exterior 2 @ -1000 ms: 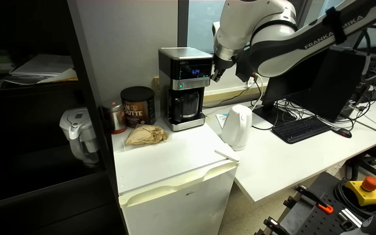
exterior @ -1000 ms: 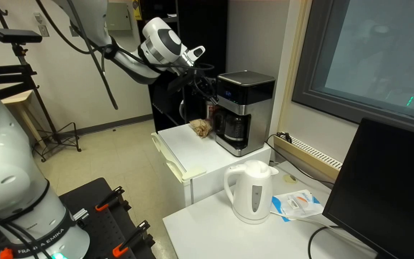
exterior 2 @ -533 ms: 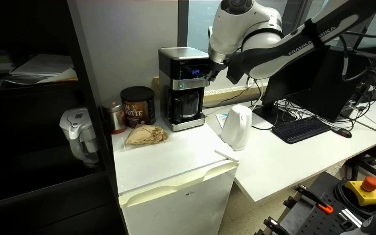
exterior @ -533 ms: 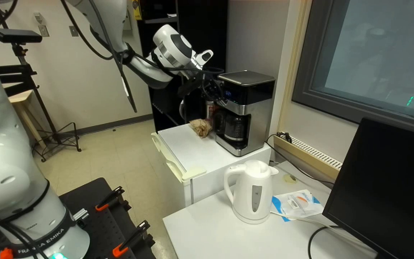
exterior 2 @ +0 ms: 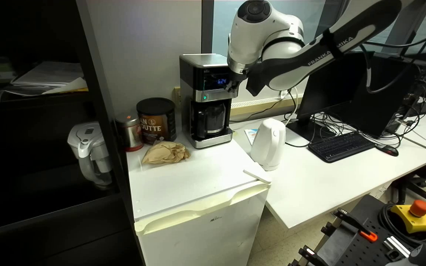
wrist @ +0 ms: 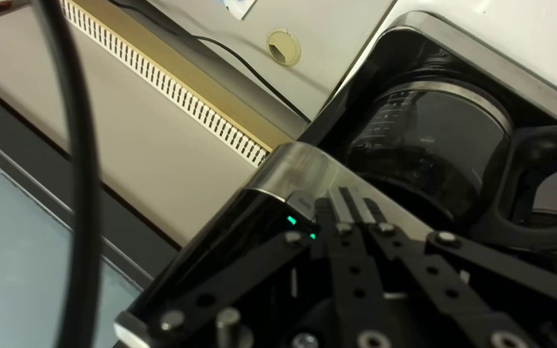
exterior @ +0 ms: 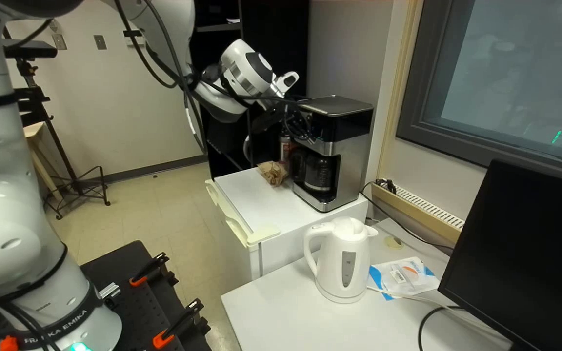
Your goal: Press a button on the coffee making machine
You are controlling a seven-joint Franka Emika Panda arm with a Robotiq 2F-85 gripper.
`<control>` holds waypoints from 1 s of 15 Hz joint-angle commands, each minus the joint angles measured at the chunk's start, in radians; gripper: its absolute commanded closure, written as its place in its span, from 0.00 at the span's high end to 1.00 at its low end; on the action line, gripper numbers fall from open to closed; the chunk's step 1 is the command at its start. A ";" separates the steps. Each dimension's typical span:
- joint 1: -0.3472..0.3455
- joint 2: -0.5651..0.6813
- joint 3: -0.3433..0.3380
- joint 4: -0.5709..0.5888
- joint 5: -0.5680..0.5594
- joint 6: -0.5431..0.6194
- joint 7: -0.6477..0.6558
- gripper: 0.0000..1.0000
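The coffee making machine, black with a silver-grey band, stands on the white fridge in both exterior views (exterior: 354,168) (exterior 2: 213,96). Its band (wrist: 298,166) and dark glass carafe (wrist: 433,140) show in the wrist view. A lit green button (exterior 2: 205,97) is at the band's left, and a blue clock display (exterior 2: 221,81) sits above the band. My gripper (exterior 2: 230,88) is at the right part of the machine's front. In the wrist view its fingertips (wrist: 351,205) are together, empty, over the band beside a grey button (wrist: 301,204) and green lights. I cannot tell whether they touch.
A white kettle (exterior 2: 268,144) stands on the desk right of the fridge (exterior 2: 198,181). A coffee can (exterior 2: 156,122), a metal canister (exterior 2: 129,133) and a crumpled paper bag (exterior 2: 166,152) are left of the machine. Wall and window (exterior: 505,73) are behind it.
The arm has moved across to the machine's front. The gripper went from beside its right edge to in front of the band's right part. The machine and other objects have not moved.
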 commanded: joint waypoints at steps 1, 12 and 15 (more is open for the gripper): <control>0.040 0.057 -0.045 0.067 0.005 0.014 0.003 0.02; 0.061 -0.008 -0.066 -0.015 -0.005 0.052 -0.020 0.02; 0.041 -0.098 -0.047 -0.114 -0.059 0.104 -0.039 0.01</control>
